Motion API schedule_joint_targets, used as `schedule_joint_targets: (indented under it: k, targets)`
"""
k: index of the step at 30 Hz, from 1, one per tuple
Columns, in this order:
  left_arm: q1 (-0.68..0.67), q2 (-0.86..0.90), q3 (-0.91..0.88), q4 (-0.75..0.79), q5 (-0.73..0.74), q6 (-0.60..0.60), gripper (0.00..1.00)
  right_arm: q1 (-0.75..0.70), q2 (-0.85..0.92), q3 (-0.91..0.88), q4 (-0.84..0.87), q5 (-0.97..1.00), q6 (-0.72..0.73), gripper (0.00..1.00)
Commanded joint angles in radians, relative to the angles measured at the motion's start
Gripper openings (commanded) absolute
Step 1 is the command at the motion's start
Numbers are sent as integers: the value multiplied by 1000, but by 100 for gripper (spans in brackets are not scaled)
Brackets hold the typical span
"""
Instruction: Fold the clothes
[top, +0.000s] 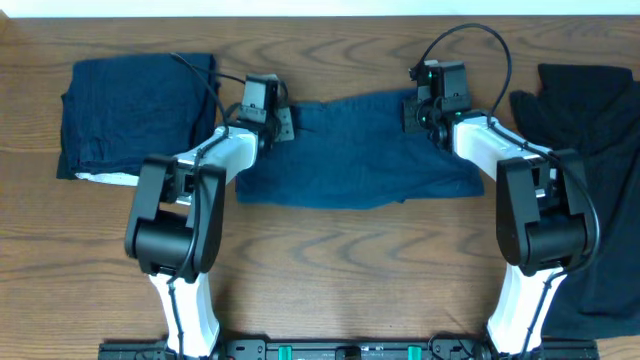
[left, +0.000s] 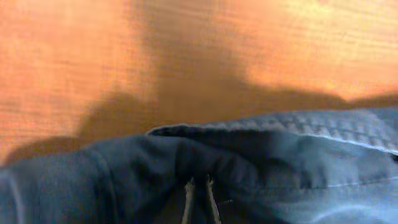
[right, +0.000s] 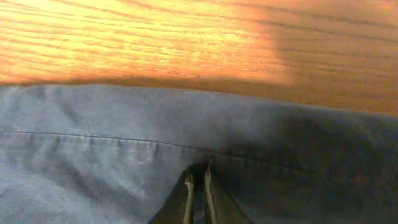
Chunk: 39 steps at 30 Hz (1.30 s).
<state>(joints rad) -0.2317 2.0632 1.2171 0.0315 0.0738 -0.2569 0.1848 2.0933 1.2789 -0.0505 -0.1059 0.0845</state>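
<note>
Both arms reach from the near edge of the table (top: 350, 270) toward its far side, forearms slanting inward, so that the two wrists sit over the far part of the blue garment (top: 360, 150). The left gripper (top: 283, 124) is at the garment's far left corner and the right gripper (top: 412, 112) at its far edge, in from the right corner, each tipped down onto the cloth.

In the left wrist view the fingers (left: 188, 202) stand almost together with fabric bunched up into them, closed on the garment just behind a thick stitched band along its edge. In the right wrist view the fingers (right: 188, 196) are drawn to a thin slit, with a small dark pucker of cloth at their tips just below a stitched hem line, so they also pinch the garment.

The blue garment lies spread across the middle of the table as a wide band, its far edge fairly straight and its near edge uneven, with soft creases across it.

A folded navy garment (top: 130, 110) sits near the far left corner, a pale strip showing at its near edge. A black garment (top: 595, 170) lies loosely along the right edge, behind the right arm.
</note>
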Motion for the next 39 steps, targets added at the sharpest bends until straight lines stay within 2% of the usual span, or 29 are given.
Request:
schedule_joint_targets:
  k: [1, 6, 14, 18, 22, 32, 39]
  targets:
    - [8, -2, -4, 48, -15, 25, 10, 2, 30, -10, 19, 47, 8, 14]
    - [8, -100, 0, 78, -15, 47, 10, -5, -2, 4, 62, 61, 3, 15]
    - [15, -290, 0, -51, -54, 47, 11, -4, -177, 19, -29, -25, 4, 15]
    - [28, -272, -5, -101, -156, 47, 11, -7, -203, 19, -72, 101, 3, 14]
    - [46, -200, -16, -106, -165, 47, 11, -32, -177, 18, -88, 299, 3, 12]
    - [63, -49, -16, -73, -165, 47, 11, -110, -6, 18, -52, 226, 4, 9]
    - [63, -117, -13, -76, -164, 47, 11, -127, 37, 24, -19, 219, -29, 7]
